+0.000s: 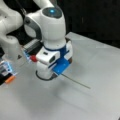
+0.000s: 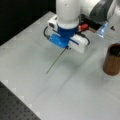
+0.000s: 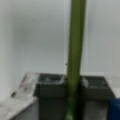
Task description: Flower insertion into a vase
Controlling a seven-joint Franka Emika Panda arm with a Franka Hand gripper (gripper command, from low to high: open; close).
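Observation:
A flower with a thin green stem (image 1: pixel 77 81) and a red head (image 1: pixel 33 58) is held well above the grey table in both front views; its stem (image 2: pixel 55 62) points toward a front view's bottom left and its head (image 2: pixel 83 26) shows behind the wrist. My gripper (image 2: pixel 67 48) is raised above the table, over the stem's middle. In the wrist view the stem (image 3: pixel 75 50) runs straight up between the two dark fingers (image 3: pixel 50 87), which press it from both sides. The dark brown vase (image 2: pixel 112 60) stands upright at a front view's right, apart from the gripper.
The robot's white base and a blue-and-orange fixture (image 1: pixel 8 72) sit at a front view's left. The grey table (image 1: pixel 100 60) ends at a dark perforated board (image 2: pixel 15 110) at a front view's bottom left.

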